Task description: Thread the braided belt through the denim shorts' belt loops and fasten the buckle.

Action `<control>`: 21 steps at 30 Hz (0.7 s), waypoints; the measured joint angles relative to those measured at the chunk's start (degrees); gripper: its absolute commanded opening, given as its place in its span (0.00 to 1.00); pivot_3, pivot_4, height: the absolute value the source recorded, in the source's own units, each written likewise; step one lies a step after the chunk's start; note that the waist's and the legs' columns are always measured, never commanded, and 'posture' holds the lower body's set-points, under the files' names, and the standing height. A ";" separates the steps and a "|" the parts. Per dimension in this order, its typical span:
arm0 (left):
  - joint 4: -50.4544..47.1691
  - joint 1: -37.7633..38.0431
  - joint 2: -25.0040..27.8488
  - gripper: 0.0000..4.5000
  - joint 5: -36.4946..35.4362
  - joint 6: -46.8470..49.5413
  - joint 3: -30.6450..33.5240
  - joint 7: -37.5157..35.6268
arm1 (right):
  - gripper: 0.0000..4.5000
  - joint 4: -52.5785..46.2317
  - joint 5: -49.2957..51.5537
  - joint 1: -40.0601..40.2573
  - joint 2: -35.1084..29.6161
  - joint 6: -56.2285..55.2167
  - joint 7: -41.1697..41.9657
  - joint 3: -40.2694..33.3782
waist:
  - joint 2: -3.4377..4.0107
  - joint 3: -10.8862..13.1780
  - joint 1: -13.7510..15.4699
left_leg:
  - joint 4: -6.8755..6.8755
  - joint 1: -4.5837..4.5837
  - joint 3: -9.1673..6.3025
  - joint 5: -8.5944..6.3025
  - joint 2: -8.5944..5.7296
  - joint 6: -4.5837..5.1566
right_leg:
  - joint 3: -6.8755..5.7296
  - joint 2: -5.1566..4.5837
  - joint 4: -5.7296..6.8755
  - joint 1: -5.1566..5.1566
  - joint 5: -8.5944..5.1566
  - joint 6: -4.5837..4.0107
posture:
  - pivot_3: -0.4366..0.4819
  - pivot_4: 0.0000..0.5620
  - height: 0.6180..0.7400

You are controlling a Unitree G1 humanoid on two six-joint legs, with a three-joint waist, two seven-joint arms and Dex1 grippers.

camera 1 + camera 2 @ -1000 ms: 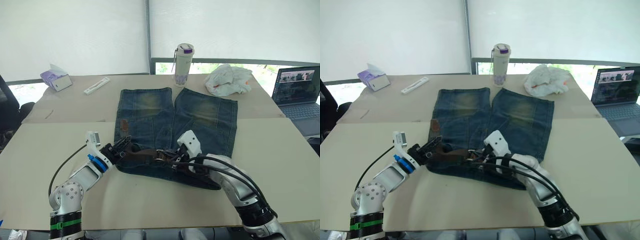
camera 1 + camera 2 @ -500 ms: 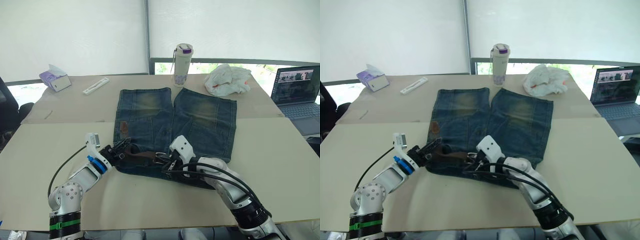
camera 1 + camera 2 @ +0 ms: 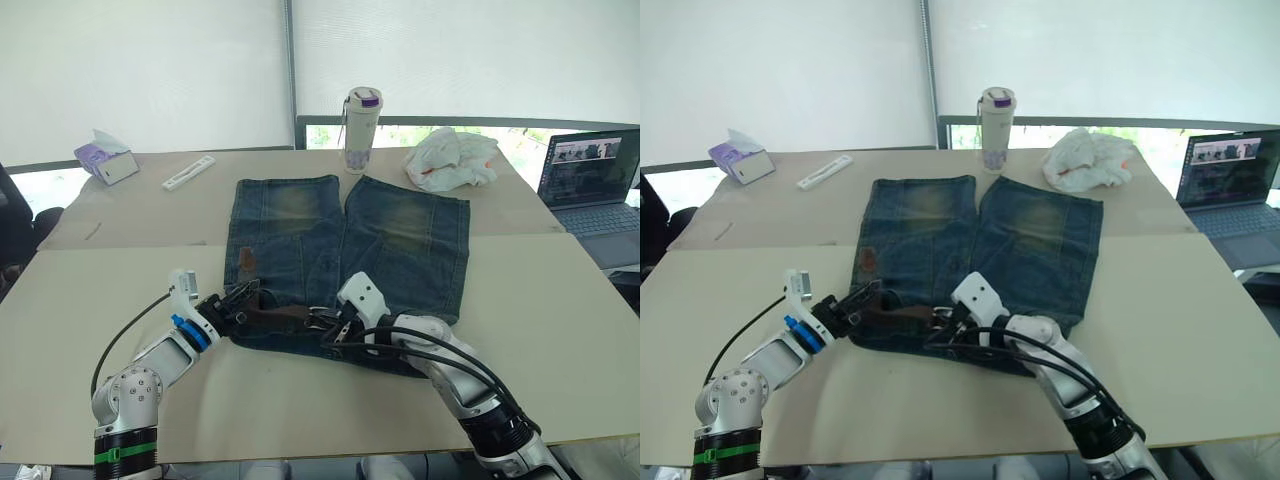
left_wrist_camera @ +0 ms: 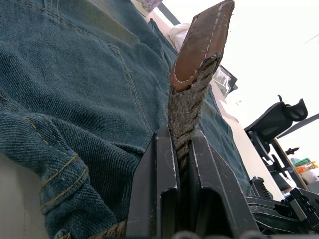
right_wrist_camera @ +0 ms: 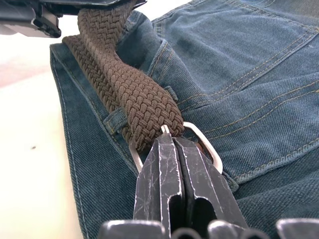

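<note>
The denim shorts (image 3: 340,250) lie flat on the table (image 3: 560,330), waistband toward the robot, with the braided belt (image 5: 130,89) running along that waistband between the two grippers. The left gripper (image 4: 182,149) is clamped on the strap just below its leather-tipped tail, which stands up stiffly above the fingers. The right gripper (image 5: 172,154) has its fingers pressed together at the buckle (image 5: 202,142), apparently pinching the pin or the frame where the weave meets the metal. The woven strap looks soft and pliable along its length, with a rough weave that should grip well, so it will sag and twist unless held taut between both ends. The leather tip and the metal frame are the rigid parts and the sensible places to hold. The denim is thick and limp, so a belt loop (image 5: 115,119) may drag along with the strap
</note>
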 measured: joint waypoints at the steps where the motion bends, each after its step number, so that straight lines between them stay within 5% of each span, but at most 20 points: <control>1: 0.00 0.05 0.00 0.00 0.19 -0.04 0.00 -0.10 | 0.01 0.05 -0.29 -0.24 0.00 0.00 0.00 0.36 | 0.00 0.00 -0.03 | -0.01 0.00 0.00 0.00 0.00 0.00 | 0.00 0.00 0.00 0.00 0.00 0.00 | 0.48 0.27 1.00; 21: -0.02 0.49 0.03 0.00 1.54 -1.82 -1.10 -1.78 | 0.01 -2.66 2.16 -5.60 0.72 7.84 1.86 -2.64 | 0.00 0.00 -0.04 | -0.04 0.00 -0.02 0.00 0.01 0.00 | 0.01 -0.04 -0.01 -0.01 0.00 0.00 | 0.48 0.27 1.00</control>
